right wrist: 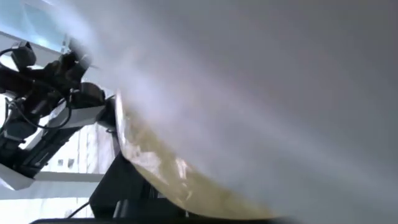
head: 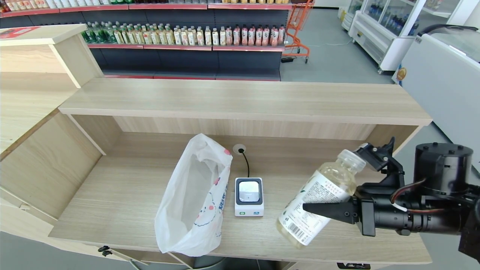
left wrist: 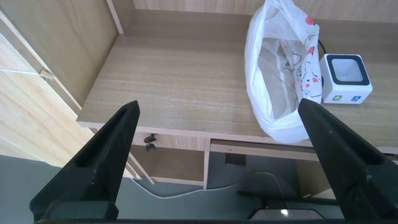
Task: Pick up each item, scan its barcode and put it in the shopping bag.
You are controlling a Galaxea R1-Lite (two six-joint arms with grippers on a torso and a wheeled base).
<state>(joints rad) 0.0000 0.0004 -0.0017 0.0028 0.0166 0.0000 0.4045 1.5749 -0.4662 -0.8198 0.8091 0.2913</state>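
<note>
Left gripper: held up before the near edge of the table, toward its left part; its two dark fingers stand wide apart with nothing between them.
Right gripper: over the right part of the table, near the front edge; its fingers are closed against the bottle, one across the front of the label and the other hidden behind the bottle.
Bottle: clear plastic with a pale yellowish drink, white label and pale cap; held clear of the table, tilted, with the cap up and to the right and the base down and to the left. A barcode shows at the lower end of the label, on the side facing the camera.
Shopping bag: white thin plastic with a printed figure, lying on the table just left of the scanner, mouth open upward; I cannot tell whether anything is inside.
Scanner: small white box with a dark window on top, at the middle of the table, between the bag and the bottle, apart from the bottle.
Cable: black, running from the back of the scanner to a round hole in the table.
Upper ledge: a wooden board across the back, above the table.
Store shelves: far behind, with rows of drink bottles.
</note>
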